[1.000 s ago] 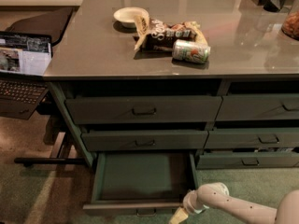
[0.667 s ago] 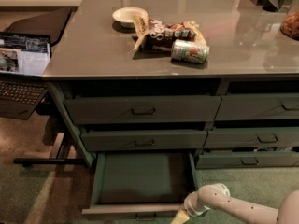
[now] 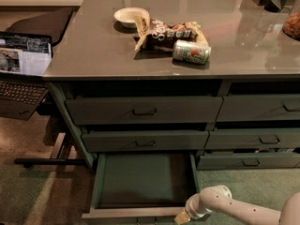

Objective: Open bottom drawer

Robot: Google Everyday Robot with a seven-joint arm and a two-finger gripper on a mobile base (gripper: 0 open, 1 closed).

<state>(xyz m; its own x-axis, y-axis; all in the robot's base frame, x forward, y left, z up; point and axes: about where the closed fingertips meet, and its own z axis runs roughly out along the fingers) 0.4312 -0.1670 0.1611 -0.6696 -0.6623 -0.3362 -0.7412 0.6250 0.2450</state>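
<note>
Arm (image 3: 253, 211): is reaching in from the near right corner, lying low and stretching leftward across the near side of the scene; white and smooth.
Rear link (image 3: 293, 212): is bulging in at the right edge as a broad rounded white shape, cut off by the edge.
Forearm (image 3: 239, 208): is sloping gently up toward the left, narrowing as it goes.
Wrist (image 3: 209, 199): is bending down and to the left at a rounded white joint with small dark dots.
Gripper (image 3: 181, 217): is sitting at the very near edge, right of centre, just below and left of the wrist; its tan end is pointing down-left and is partly cut off.
</note>
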